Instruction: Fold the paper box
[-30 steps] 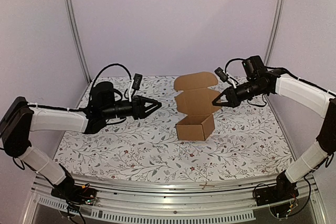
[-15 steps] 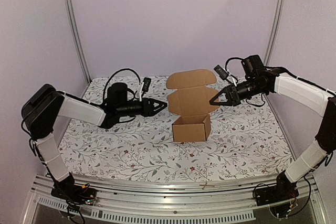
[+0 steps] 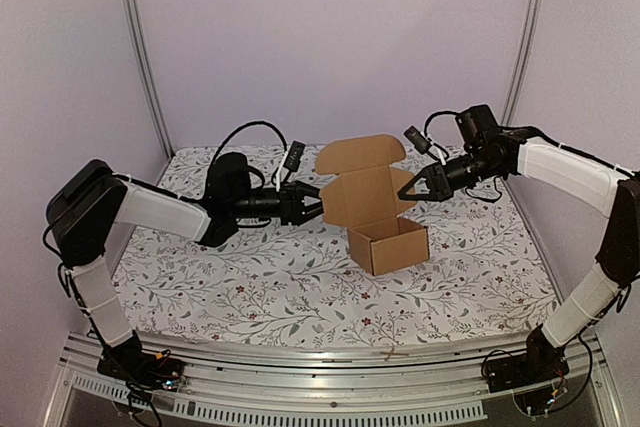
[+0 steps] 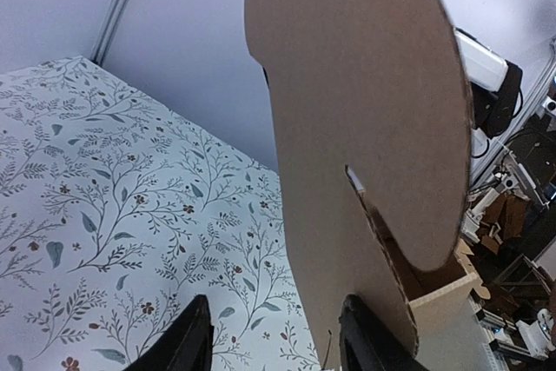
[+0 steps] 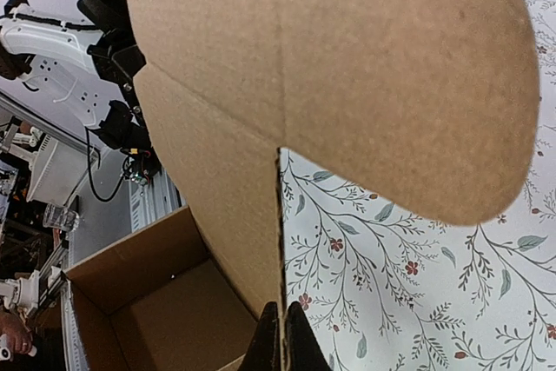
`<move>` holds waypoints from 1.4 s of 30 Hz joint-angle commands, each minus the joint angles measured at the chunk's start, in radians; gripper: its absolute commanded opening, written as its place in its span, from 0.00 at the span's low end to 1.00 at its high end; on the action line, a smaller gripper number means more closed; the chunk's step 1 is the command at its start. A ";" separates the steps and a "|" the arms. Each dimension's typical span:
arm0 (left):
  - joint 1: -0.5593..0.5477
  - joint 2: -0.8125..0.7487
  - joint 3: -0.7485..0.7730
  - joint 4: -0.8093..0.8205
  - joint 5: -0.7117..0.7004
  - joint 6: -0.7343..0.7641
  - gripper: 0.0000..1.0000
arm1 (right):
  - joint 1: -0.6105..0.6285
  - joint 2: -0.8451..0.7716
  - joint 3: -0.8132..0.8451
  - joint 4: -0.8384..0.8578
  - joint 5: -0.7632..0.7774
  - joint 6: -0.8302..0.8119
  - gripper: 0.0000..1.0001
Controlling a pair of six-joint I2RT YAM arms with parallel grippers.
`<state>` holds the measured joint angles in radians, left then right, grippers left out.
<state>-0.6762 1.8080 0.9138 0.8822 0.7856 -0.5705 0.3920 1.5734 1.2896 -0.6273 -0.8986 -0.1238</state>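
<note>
The paper box [image 3: 388, 245] is a small brown open carton at the table's middle, its lid [image 3: 365, 185] standing up behind it with a rounded top flap. My right gripper [image 3: 408, 192] is shut on the lid's right side flap; in the right wrist view its tips [image 5: 280, 343] pinch the cardboard edge [image 5: 261, 84] above the open tray [image 5: 148, 301]. My left gripper [image 3: 314, 205] is open at the lid's left edge. In the left wrist view [image 4: 276, 347] the cardboard [image 4: 365, 128] stands just inside its right finger [image 4: 369, 341], not clamped.
A floral cloth [image 3: 250, 287] covers the table. Metal frame posts [image 3: 140, 47] stand at the back corners and a rail [image 3: 330, 362] runs along the near edge. Purple walls close in the back and sides.
My left gripper has moved right, up to the lid's left edge. The carton has shifted right and turned a little, with the lid held about as upright as before. My right gripper keeps its pinch.
</note>
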 commanded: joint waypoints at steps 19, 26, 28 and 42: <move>-0.058 0.088 0.043 0.223 0.111 -0.155 0.54 | 0.001 -0.019 -0.001 0.015 0.118 0.021 0.00; -0.087 0.093 0.055 0.236 0.128 -0.157 0.60 | 0.001 -0.018 -0.006 0.015 0.180 0.025 0.00; -0.088 0.086 0.048 0.236 0.117 -0.156 0.61 | 0.001 -0.014 -0.006 0.016 0.181 0.026 0.00; -0.126 0.138 0.105 0.172 -0.032 -0.169 0.98 | 0.037 -0.014 -0.009 0.015 0.224 0.014 0.00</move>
<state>-0.7864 1.9274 0.9943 1.0973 0.8272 -0.7467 0.4252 1.5730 1.2888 -0.6197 -0.7074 -0.1112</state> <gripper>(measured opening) 0.990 0.005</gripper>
